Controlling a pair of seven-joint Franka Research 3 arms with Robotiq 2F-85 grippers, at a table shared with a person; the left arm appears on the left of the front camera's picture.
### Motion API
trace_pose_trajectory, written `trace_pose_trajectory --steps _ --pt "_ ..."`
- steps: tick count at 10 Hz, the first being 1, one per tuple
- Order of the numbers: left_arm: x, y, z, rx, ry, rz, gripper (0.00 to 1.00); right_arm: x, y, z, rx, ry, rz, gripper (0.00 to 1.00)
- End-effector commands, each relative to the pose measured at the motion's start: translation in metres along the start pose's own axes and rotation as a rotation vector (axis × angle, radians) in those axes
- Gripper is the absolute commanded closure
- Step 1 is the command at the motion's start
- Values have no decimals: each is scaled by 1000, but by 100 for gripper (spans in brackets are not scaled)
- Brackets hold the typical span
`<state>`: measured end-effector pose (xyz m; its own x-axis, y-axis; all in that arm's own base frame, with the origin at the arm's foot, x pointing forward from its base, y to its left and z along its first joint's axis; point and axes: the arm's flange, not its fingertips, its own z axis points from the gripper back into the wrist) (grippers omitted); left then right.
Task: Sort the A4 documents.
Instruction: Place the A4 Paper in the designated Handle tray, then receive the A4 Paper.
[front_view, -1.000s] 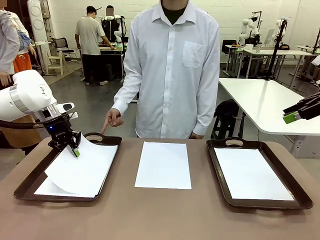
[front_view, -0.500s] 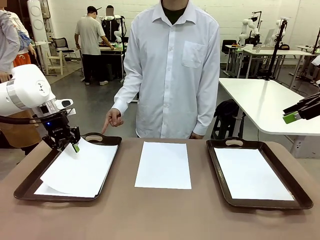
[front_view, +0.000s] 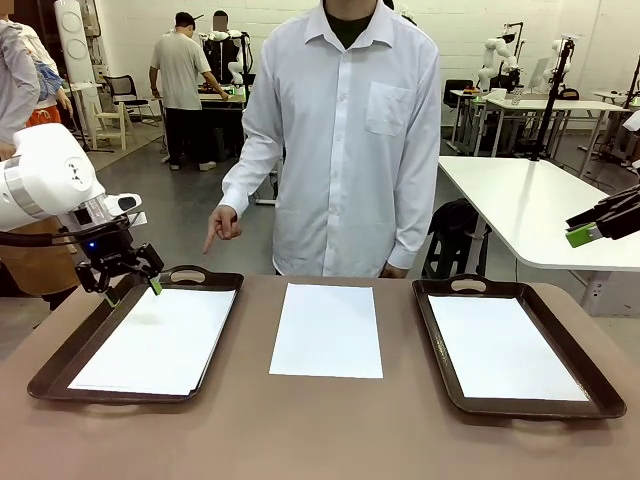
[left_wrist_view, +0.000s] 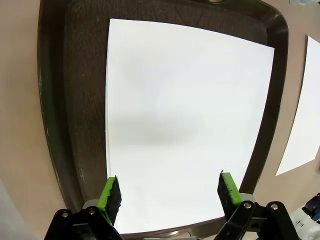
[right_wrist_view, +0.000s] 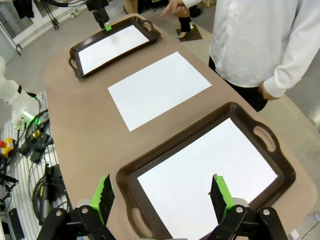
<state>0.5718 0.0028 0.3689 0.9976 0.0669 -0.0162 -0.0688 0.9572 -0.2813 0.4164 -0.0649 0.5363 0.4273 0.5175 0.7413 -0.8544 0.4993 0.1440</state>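
Four A4 documents are in view. Two white sheets lie stacked flat in the left dark brown tray (front_view: 60, 365). My left gripper (front_view: 132, 291) hangs open just above that tray's far left corner, holding nothing. In the left wrist view, that gripper (left_wrist_view: 170, 190) has its green pads spread over the sheets (left_wrist_view: 185, 115). A third sheet (front_view: 327, 330) lies on the bare table between the trays. The fourth (front_view: 505, 345) lies in the right tray (front_view: 440, 350). My right gripper (front_view: 585, 232) is raised at the right edge, and in its own wrist view it (right_wrist_view: 162, 195) is open and empty, high above the right tray's sheet (right_wrist_view: 210, 175).
A person in a white shirt stands at the table's far side. One hand (front_view: 222, 228) points down toward the left tray's far end; the other rests at the table edge. White tables and other people stand farther back.
My left gripper opened and let go of the sheet, which dropped flat into the left tray. The gripper drew back left and up. The person's pointing hand rose a little.
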Motion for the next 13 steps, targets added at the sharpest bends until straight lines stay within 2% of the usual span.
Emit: trace_pose_trajectory --steps 1,2,4,5,13 --pt "-8 0 2 31 -22 23 0 -1 0 -2 3 0 10 0" --pt "-8 -2 1 26 -22 22 0 -1 0 -2 3 0 10 0" --pt "-12 -6 1 -60 -34 45 0 -1 0 -2 3 0 10 0" --pt "-3 0 1 -4 -6 5 0 -1 0 -2 3 0 10 0" --pt "-3 0 1 -4 -6 5 0 -1 0 -2 3 0 10 0"
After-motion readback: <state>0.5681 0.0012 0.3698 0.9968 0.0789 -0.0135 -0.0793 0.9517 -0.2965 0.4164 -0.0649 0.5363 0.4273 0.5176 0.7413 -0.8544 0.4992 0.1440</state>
